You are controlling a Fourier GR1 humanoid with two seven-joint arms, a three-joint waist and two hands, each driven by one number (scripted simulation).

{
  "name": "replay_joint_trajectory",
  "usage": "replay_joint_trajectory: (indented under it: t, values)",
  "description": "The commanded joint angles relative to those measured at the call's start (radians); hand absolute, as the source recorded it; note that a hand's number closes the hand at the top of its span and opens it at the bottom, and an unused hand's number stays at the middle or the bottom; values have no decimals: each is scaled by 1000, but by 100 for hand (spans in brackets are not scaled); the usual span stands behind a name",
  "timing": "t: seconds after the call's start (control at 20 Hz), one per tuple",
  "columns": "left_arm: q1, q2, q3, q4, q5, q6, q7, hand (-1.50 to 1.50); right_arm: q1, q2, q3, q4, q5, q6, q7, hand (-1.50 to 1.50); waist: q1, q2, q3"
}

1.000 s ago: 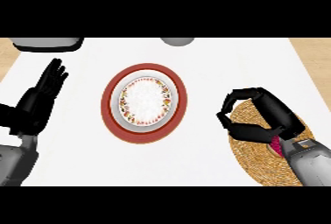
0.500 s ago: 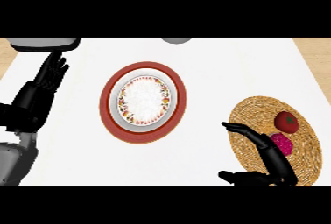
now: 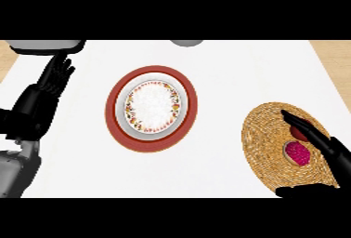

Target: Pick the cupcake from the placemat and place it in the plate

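Observation:
The cupcake (image 3: 297, 153), pink with a separate dark red thing behind it, lies on the round woven placemat (image 3: 264, 139) at the right. My right hand (image 3: 321, 139) is open. Its straight fingers slant across the dark red thing and its thumb (image 3: 308, 192) lies at the mat's near edge. The fingers hide part of the dark red thing. The plate (image 3: 115, 114), wide red rim around a white middle with a patterned ring, lies left of centre with nothing on it. My left hand (image 3: 42, 95) rests open at the far left, fingers pointing up.
A grey object (image 3: 47, 45) sits at the counter's back left corner and a small grey one (image 3: 186, 42) at the back middle. White counter (image 3: 219, 83) separates the plate from the placemat.
My right hand has drawn back toward the lower right, uncurled its fingers and now lies along the cupcake. The left hand has shifted slightly up.

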Motion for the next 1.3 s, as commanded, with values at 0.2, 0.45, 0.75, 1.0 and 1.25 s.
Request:
replay_joint_trajectory:
  t: [0.2,0.45,0.75,1.0,1.25]
  values:
    - [10,1,-1,-25,-23,5,8,0,-31,-308,-37,-104,112,228,402,-150,10,1,-3]
    - [5,16,35,-1,17,-53,2,0,-66,-374,34,-146,102,410,589,-150,16,5,-1]
    - [67,-31,52,-6,-36,-61,-52,0,-124,-271,77,-154,153,489,729,-150,13,4,2]
    - [-11,-43,94,-21,-27,-80,62,0,-183,-179,112,-41,304,485,713,-150,12,4,2]
    - [-7,-69,102,15,-54,-111,7,0,-228,-146,127,81,382,527,726,-150,13,5,2]
